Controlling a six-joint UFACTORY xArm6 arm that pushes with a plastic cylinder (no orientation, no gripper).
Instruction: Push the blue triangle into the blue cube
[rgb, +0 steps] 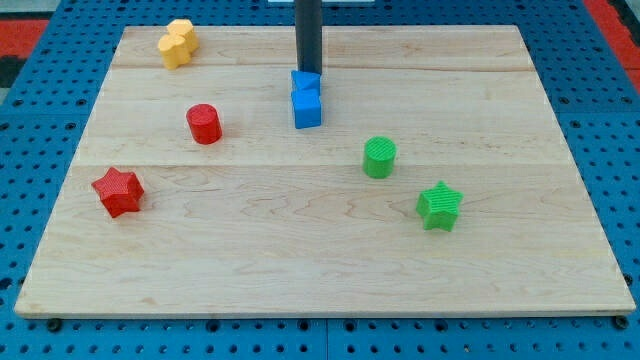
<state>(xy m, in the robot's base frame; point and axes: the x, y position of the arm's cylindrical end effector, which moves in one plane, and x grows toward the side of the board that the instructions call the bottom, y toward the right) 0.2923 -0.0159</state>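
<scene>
The blue cube (308, 108) sits on the wooden board (320, 260) just above centre. A second blue block, the blue triangle (305, 81), lies right behind it toward the view's top, touching it. My dark rod comes down from the view's top, and my tip (307, 72) ends at the top edge of the blue triangle, touching or nearly touching it. The triangle's shape is partly hidden by the cube and the rod.
A yellow block (178, 43) lies at the top left. A red cylinder (204, 124) and a red star (119, 192) are at the left. A green cylinder (379, 158) and a green star (440, 206) are at the right.
</scene>
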